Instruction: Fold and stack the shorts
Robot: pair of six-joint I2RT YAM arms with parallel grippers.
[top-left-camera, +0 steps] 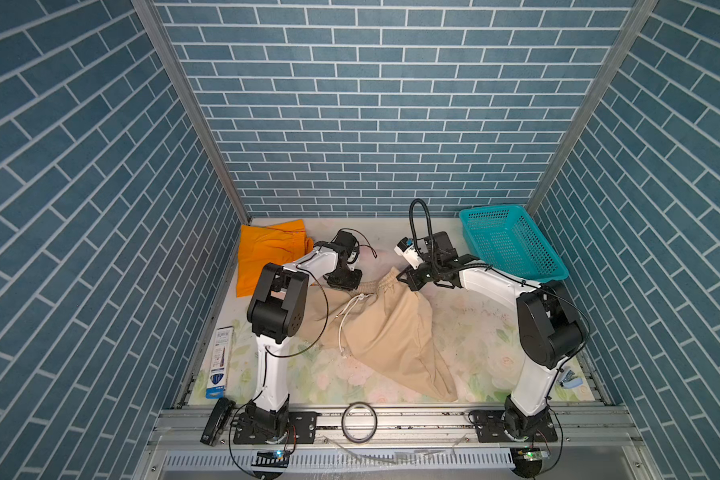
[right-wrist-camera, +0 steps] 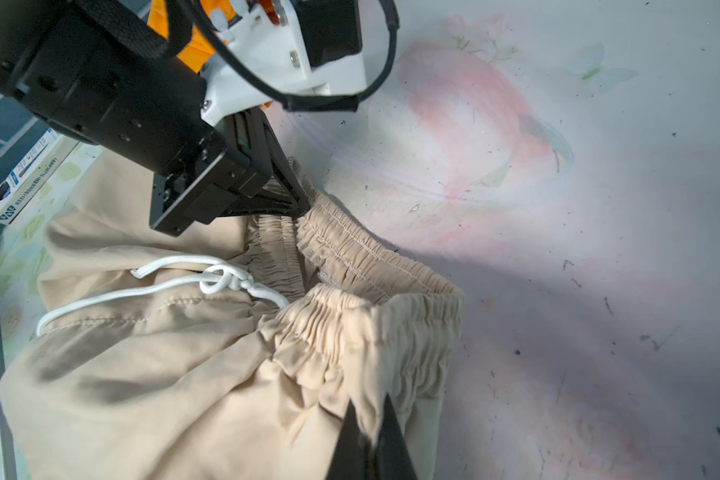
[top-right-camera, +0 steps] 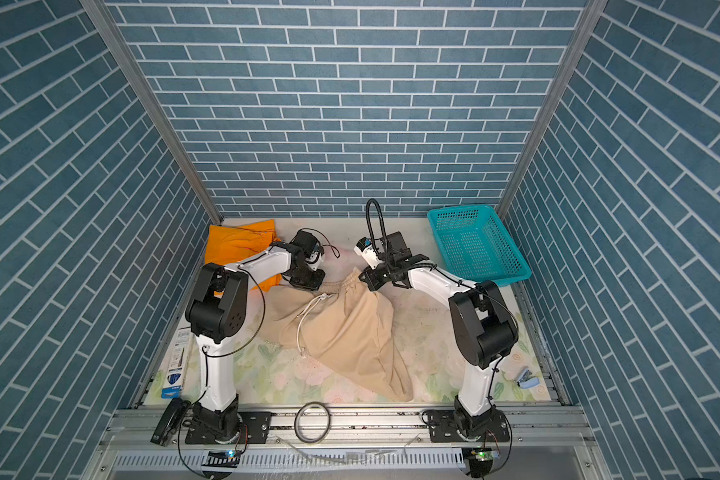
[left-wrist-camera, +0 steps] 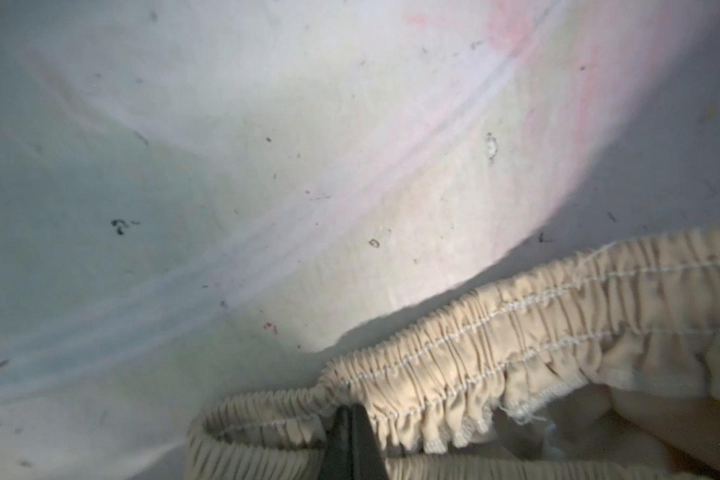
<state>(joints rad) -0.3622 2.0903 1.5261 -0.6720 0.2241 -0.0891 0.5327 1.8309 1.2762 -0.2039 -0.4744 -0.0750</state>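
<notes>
Nearest, a dark ring (top-left-camera: 359, 422) lies on the front rail and a box (top-left-camera: 220, 360) lies along the left edge of the table (top-left-camera: 474, 332). The beige shorts (top-left-camera: 391, 332) sprawl across the middle of the table, legs toward the front, with the white drawstring (top-left-camera: 347, 316) trailing over them. At their waistband (left-wrist-camera: 495, 345), the left gripper (left-wrist-camera: 352, 419) is closed on one end and the right gripper (right-wrist-camera: 368, 413) pinches the other. Farther back, the orange shorts (top-left-camera: 262, 249) lie in the left corner and a teal basket (top-left-camera: 512, 245) sits in the right.

No legible text; box (right-wrist-camera: 26, 174) lettering illegible
</notes>
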